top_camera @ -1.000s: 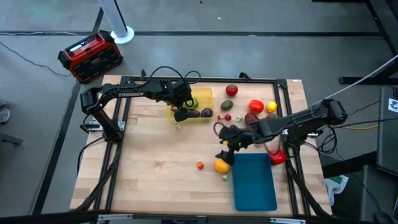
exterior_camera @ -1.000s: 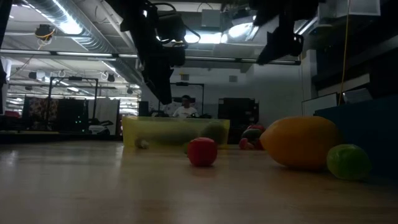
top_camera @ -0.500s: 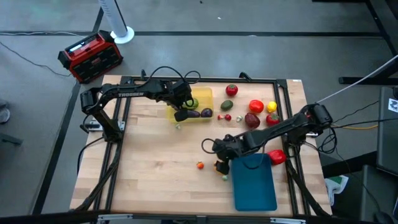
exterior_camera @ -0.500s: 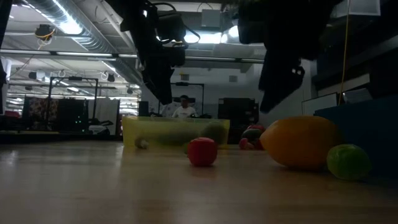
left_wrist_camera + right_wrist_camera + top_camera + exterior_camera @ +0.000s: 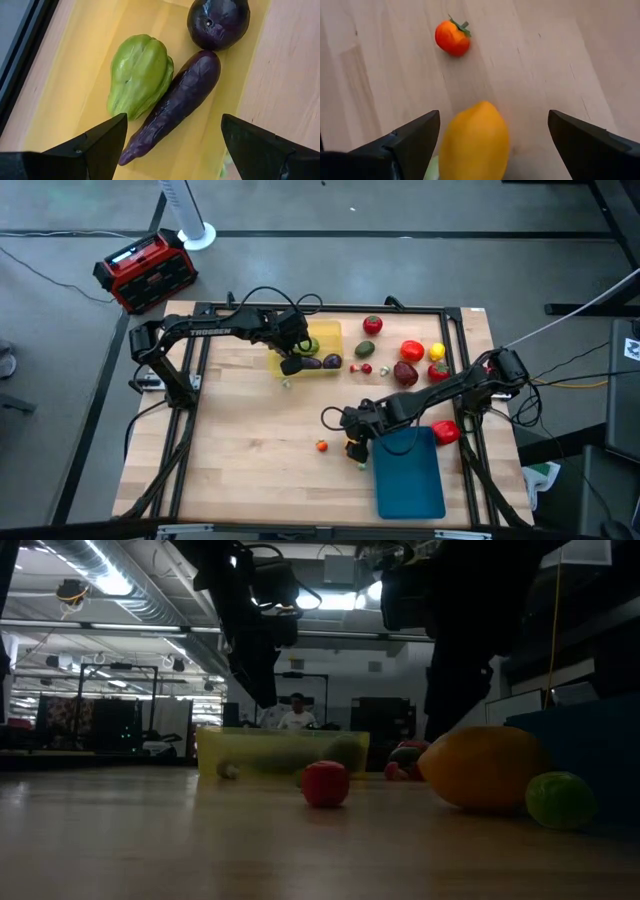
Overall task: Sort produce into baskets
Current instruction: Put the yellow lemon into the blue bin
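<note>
Right gripper (image 5: 352, 442) now low over the yellow lemon (image 5: 474, 142), lower centre of the high view, having swung down from beside the blue basket's upper edge within the last second; fingers spread wide either side of the fruit, nothing clasped yet; likely the start of a grasp, with the teal-blue basket (image 5: 410, 475) just to the right as the probable target; small red tomato (image 5: 452, 37) lying apart on the desk (image 5: 250, 440) beyond; small green fruit (image 5: 560, 800) touching or just beside the lemon.

Left gripper (image 5: 293, 360) unmoved above the yellow basket (image 5: 327, 332), upper centre; fingers wide, empty.

Yellow basket holding a green pepper (image 5: 139, 75), a long purple eggplant (image 5: 175, 105) leaning against it, and a round purple eggplant (image 5: 218, 22); blue basket seemingly bare; several red pieces (image 5: 411, 352) unsorted at upper right.
</note>
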{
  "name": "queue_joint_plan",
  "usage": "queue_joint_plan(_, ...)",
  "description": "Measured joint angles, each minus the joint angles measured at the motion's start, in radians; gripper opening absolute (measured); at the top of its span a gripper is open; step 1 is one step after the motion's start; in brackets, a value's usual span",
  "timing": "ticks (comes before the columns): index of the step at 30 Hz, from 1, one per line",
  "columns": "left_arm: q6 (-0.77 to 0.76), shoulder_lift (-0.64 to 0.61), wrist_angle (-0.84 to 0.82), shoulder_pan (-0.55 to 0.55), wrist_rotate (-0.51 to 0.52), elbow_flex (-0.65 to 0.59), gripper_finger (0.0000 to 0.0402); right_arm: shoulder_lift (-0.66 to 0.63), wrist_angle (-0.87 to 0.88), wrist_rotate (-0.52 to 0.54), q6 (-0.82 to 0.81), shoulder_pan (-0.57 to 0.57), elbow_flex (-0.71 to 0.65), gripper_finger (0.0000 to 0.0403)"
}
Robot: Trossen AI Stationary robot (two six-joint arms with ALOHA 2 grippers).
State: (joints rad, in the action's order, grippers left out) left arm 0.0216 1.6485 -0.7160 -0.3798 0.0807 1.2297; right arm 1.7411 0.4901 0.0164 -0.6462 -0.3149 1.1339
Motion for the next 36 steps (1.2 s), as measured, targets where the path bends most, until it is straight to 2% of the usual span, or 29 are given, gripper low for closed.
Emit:
queue_joint_plan(9,0.000,0.000,0.002,0.000,0.000,0.000,0.0320,0.069,0.010,-0.010,0.000,0.000,0.000,0.0367)
queue_joint_plan(13,0.000,0.000,0.002,0.000,0.000,0.000,0.0320,0.098,0.012,-0.048,0.000,0.000,0.000,0.0367)
queue_joint_plan(23,0.000,0.000,0.003,0.000,0.000,0.000,0.0320,0.109,0.084,-0.062,-0.003,0.000,0.000,0.0364)
queue_joint_plan(26,0.001,0.000,0.004,0.000,0.000,0.000,0.0320,0.109,0.081,-0.062,-0.009,0.000,0.000,0.0346)
queue_joint_plan(36,0.001,0.000,0.006,0.000,0.000,0.000,0.0320,0.109,0.092,-0.062,-0.007,0.000,0.036,0.0234)
